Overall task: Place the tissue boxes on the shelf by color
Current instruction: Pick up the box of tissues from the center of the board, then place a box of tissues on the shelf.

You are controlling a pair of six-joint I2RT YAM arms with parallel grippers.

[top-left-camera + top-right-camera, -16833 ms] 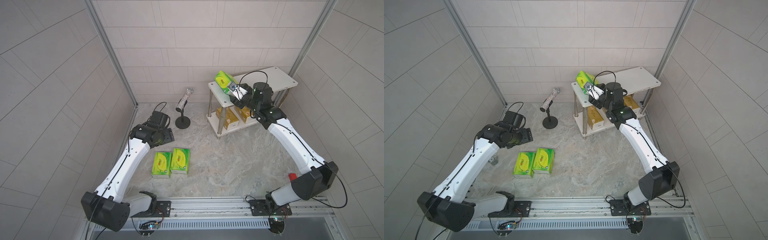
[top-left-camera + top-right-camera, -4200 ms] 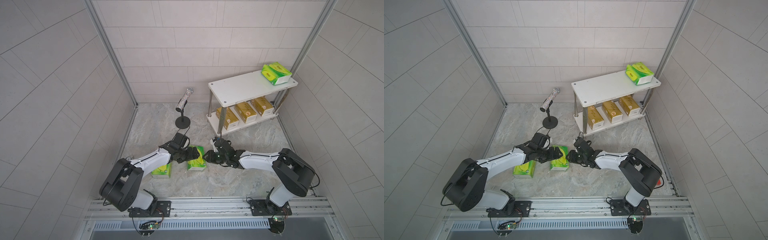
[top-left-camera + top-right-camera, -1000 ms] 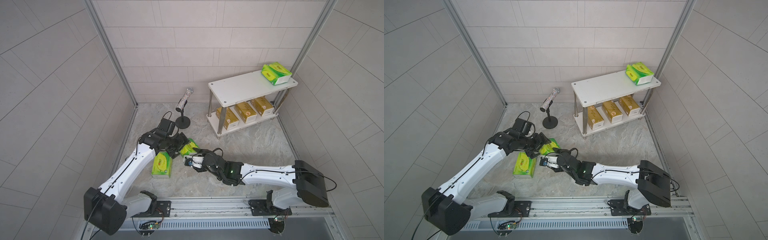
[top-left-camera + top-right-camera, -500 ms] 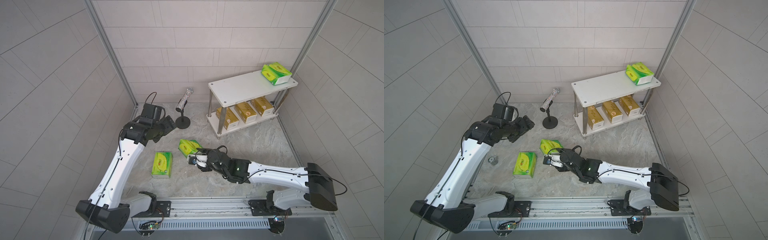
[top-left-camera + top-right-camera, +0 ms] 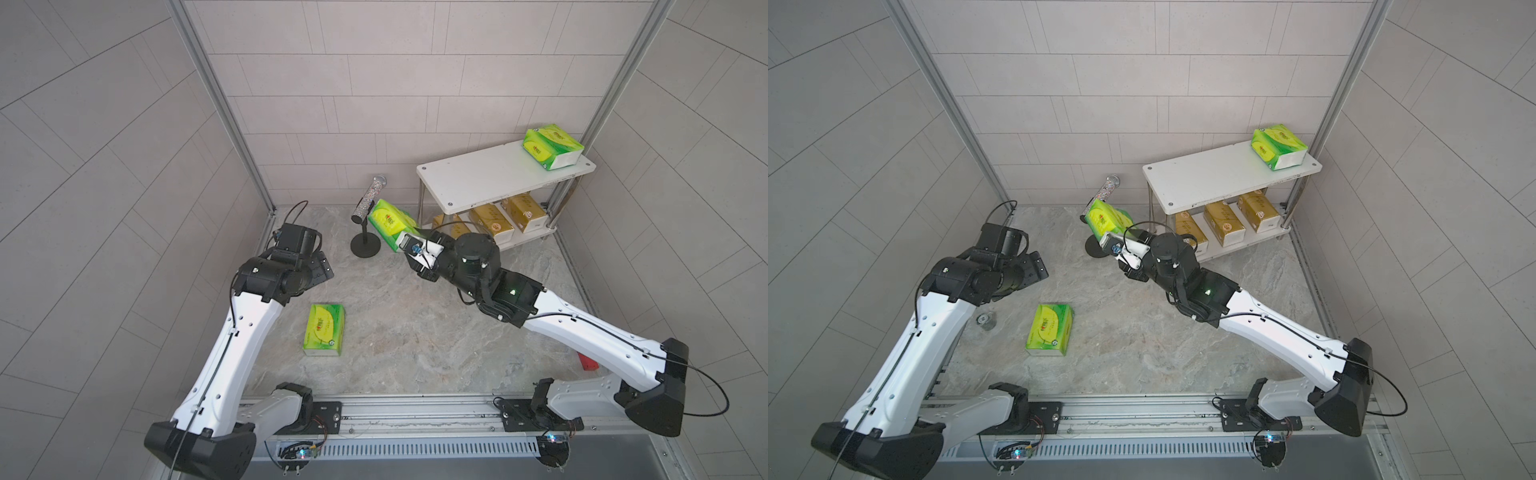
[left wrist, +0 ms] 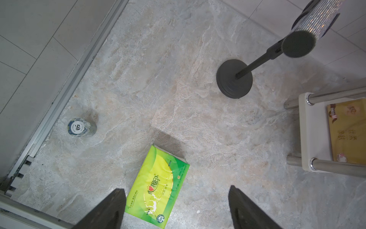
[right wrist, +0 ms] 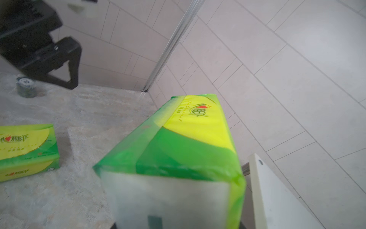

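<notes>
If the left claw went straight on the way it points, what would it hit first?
Most likely the green tissue pack lying on the stone floor: the open left gripper points down toward it in its wrist view. Depth is unclear, so it could touch bare floor just beside the pack instead.

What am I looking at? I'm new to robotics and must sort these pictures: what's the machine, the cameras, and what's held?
These are two white robot arms, each ending in a two-fingered gripper. Two pictures look down from two overhead cameras; the other two come from cameras on the arms' wrists. The right gripper holds a green tissue pack in the air near the white two-tier shelf. The left gripper is open and empty. A second green pack lies on the marbled surface, a third green pack sits on the shelf's top board, and three gold packs sit on the lower board.
</notes>
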